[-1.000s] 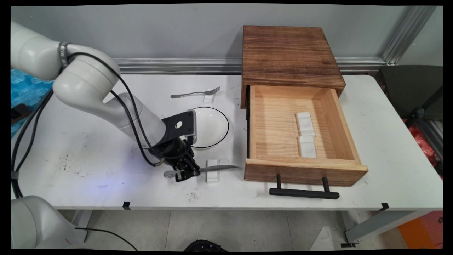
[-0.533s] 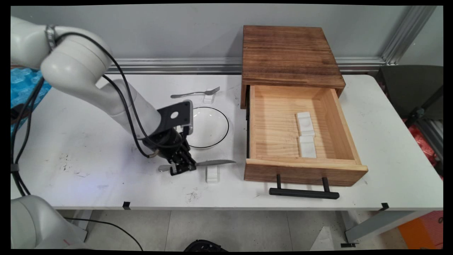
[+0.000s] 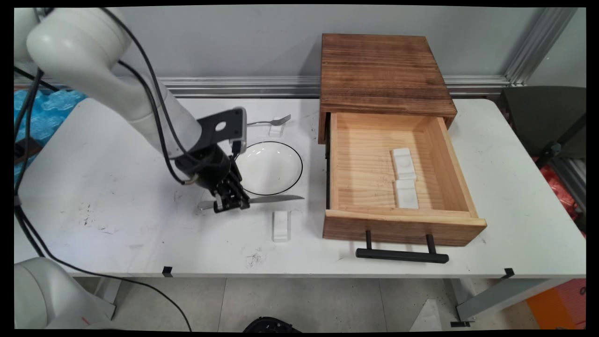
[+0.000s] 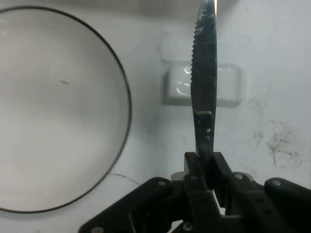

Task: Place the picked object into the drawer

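Looking from the table's near edge, we meet the white rest [image 3: 281,225] first, bare on the table [image 3: 117,187]. Above and clear of it, our gripper [image 3: 230,203] is clamped on the knife [image 3: 273,199], blade toward the drawer [image 3: 398,220]. Beyond lie the plate [image 3: 271,167] and fork [image 3: 269,122].

no readable text, labels or signs

Table knife [image 3: 262,200], silver, serrated blade: held level above the table, clamped at mid-length in the gripper [image 3: 230,204], blade pointing toward the open wooden drawer [image 3: 398,173], beside the black-rimmed white plate [image 3: 271,167].
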### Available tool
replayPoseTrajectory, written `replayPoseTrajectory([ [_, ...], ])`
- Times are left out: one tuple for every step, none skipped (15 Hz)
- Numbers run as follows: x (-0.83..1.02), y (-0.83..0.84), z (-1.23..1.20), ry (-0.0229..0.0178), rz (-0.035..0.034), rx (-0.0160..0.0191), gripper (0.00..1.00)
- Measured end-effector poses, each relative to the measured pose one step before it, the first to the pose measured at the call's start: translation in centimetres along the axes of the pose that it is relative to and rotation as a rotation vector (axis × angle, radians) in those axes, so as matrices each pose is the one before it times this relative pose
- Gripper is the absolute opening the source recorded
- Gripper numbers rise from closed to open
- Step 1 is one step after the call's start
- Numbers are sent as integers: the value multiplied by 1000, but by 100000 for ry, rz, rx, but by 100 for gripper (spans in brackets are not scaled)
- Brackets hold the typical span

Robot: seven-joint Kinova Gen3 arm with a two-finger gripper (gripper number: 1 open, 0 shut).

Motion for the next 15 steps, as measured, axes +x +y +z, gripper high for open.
replayPoseTrajectory([
  [231, -179, -332, -53, 81, 167, 0],
  [371, -298, -494, -12, 67, 329, 0],
  [487, -350, -587, 49, 150, 412, 0],
  [592, -395, -651, 94, 240, 462, 0],
  [483, -289, -487, 135, 239, 317, 0],
  [543, -285, -493, 218, 318, 321, 0],
  [353, -185, -314, 122, 223, 210, 0],
  [656, -321, -552, 256, 380, 315, 0],
  [572, -260, -450, 233, 372, 256, 0],
  [681, -317, -508, 367, 339, 312, 0],
  [621, -262, -407, 471, 271, 273, 0],
  [747, -293, -419, 616, 356, 332, 0],
  [813, -277, -350, 745, 445, 282, 0],
  [767, -240, -234, 841, 282, 297, 0],
  [936, -264, -205, 1172, 334, 343, 0],
])
